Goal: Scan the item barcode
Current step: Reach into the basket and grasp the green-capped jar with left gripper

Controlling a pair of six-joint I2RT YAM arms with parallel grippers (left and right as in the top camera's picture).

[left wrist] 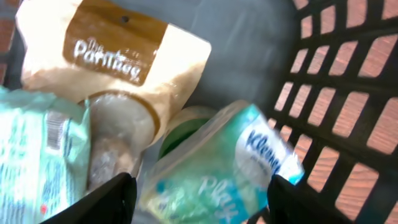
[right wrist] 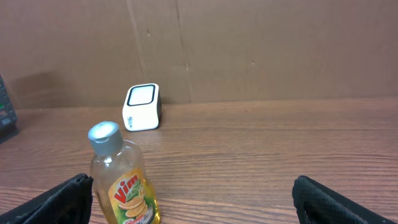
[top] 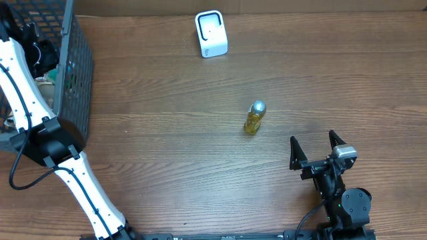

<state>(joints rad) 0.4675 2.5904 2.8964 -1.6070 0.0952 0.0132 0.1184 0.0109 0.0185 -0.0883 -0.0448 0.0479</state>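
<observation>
In the basket (top: 75,63), only the wrist view shows left end effector (left wrist: 200,190) seemingly pinching tissue pack (left wrist: 217,168); right end effector (top: 312,139) spread.

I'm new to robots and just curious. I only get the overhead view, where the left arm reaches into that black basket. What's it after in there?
Observer: The left wrist view shows a tissue pack between the fingers of the left gripper. I cannot tell whether it is gripped yet.
Operator: Anything else in there?
Observer: A pouch with a brown label, and a pale green packet beside it.
Operator: And the little yellow bottle on the table?
Observer: The right wrist view shows that its label reads Vim.
</observation>
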